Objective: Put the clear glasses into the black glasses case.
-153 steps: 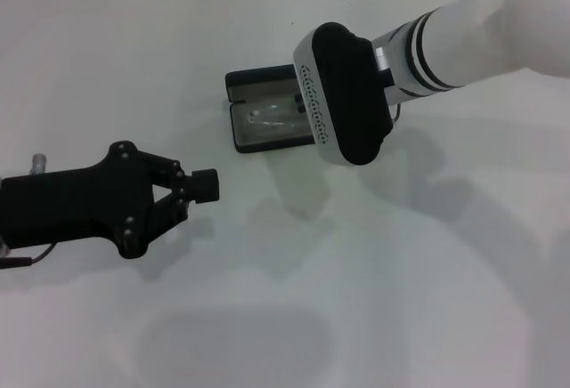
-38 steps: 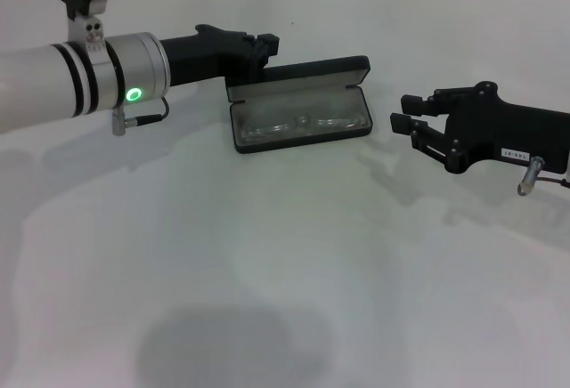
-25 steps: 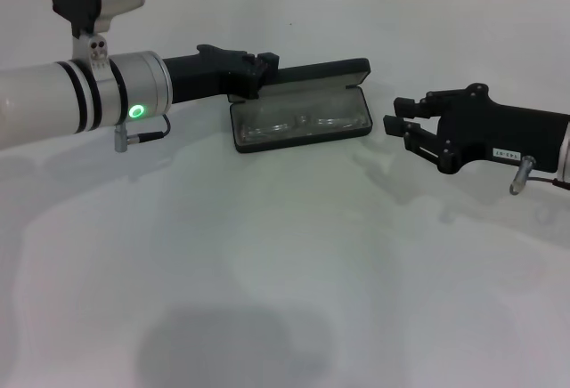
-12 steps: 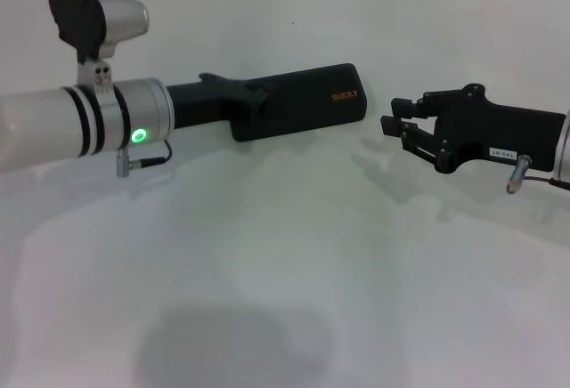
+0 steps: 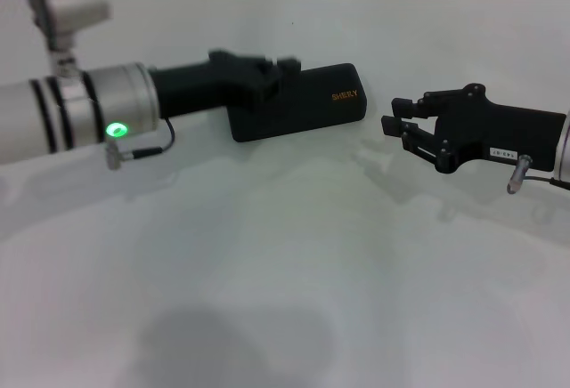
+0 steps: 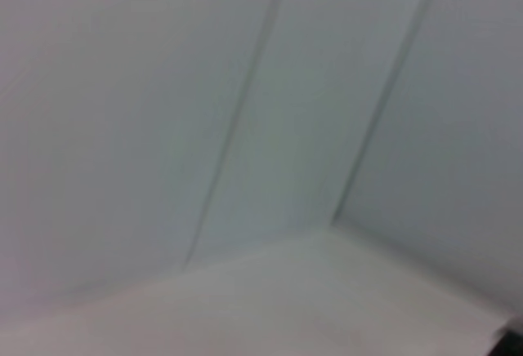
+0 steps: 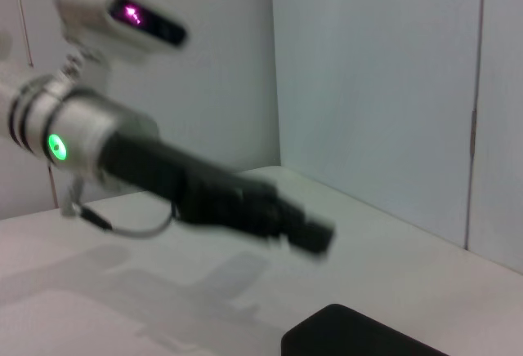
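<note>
Matte black rectangular hard glasses case: lying shut, likely rigid, light, slippery. Left gripper hovering over its rear edge, jaws indiscernible; right gripper waiting beside it, jaws apart.

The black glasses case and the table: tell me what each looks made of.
The black glasses case: likely a hard shell with a matte black covering; it shows dull, even reflections, rounded corners and orange printed lettering. The table: a smooth white surface, probably laminate, with a soft sheen and faint shadows.

A plain white table runs back to a pale wall — panelled, with thin vertical seams
</note>
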Controlling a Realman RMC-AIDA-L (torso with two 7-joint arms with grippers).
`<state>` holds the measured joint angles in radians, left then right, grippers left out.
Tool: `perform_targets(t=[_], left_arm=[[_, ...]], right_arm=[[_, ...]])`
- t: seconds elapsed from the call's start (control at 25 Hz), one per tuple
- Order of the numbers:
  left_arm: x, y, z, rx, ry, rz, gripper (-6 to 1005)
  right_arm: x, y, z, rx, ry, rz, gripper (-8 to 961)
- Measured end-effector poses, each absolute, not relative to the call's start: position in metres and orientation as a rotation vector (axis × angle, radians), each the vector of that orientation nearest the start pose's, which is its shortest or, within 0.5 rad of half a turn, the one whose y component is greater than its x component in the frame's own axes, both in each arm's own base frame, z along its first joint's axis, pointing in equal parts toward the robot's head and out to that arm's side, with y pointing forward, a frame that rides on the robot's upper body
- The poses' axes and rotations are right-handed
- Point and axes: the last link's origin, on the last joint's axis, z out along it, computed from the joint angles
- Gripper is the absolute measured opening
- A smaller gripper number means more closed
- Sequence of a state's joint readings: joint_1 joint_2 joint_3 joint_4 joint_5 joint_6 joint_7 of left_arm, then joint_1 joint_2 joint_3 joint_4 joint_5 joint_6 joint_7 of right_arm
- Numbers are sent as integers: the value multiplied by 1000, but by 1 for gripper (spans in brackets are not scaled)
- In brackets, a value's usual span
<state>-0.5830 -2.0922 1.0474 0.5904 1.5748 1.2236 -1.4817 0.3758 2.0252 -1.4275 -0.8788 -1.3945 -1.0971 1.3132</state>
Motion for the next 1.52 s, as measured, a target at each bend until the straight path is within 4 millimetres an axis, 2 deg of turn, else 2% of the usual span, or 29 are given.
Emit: perform_targets(t=[0.2, 0.4, 0.52, 0.72, 0.88, 0.92, 1.36, 1.52], left_arm=[[-216, 348, -11, -2568, -486, -987, 41], [-225, 334, -5, -2555, -421, -1023, 48], [-229, 327, 2, -2595, -393, -1034, 167], [-241, 310, 18, -2598, -355, -1050, 401], [-247, 304, 22, -2591, -345, -1032, 627], [-255, 297, 23, -2591, -346, -1000, 685], [-268, 275, 18, -2697, -348, -921, 893], [-269, 271, 19, -2708, -345, -920, 893]], right_arm=[[219, 348, -21, -2598, 344, 690, 222], [217, 340, -14, -2627, 263, 766, 222], [216, 334, -8, -2623, 210, 852, 239], [212, 334, -7, -2626, 202, 885, 267], [208, 329, -9, -2644, 175, 925, 469], [208, 327, -9, -2646, 167, 933, 519], [205, 311, -25, -2748, 108, 957, 876], [205, 308, -30, -2775, 110, 951, 876]])
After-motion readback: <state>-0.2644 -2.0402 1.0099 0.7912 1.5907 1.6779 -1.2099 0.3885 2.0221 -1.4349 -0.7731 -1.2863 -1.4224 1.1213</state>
